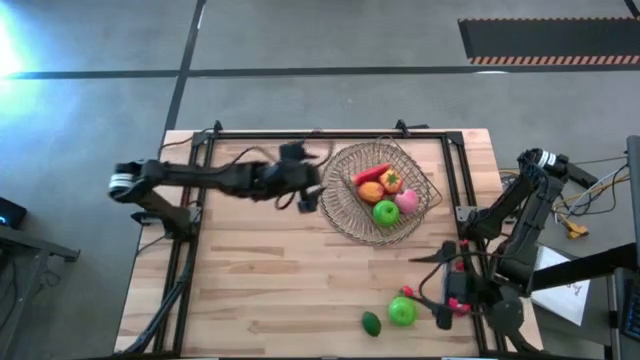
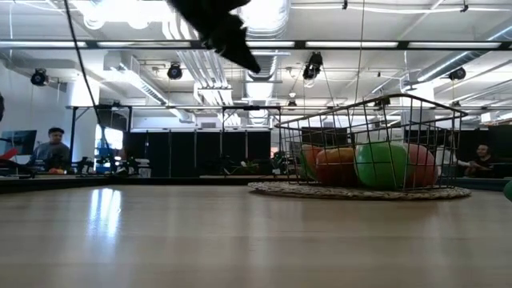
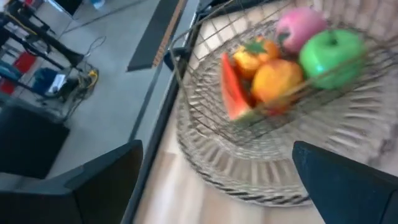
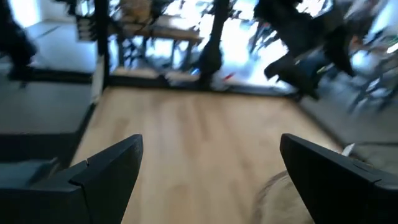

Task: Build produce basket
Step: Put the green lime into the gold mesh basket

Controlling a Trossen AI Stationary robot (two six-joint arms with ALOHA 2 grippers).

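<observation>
Two green apples [image 1: 386, 212], one basket [image 1: 340, 205], one mat [image 2: 448, 193]

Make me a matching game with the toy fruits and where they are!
Things:
1. pink fruit
2. small dark-green fruit
3. red slice
4. woven mat

Places:
A. loose on the table, near its front edge
B. under the basket
C. in the basket, touching a green apple
D. in the basket, on the side nearest the left gripper

Pairs: 1-C, 2-A, 3-D, 4-B
</observation>
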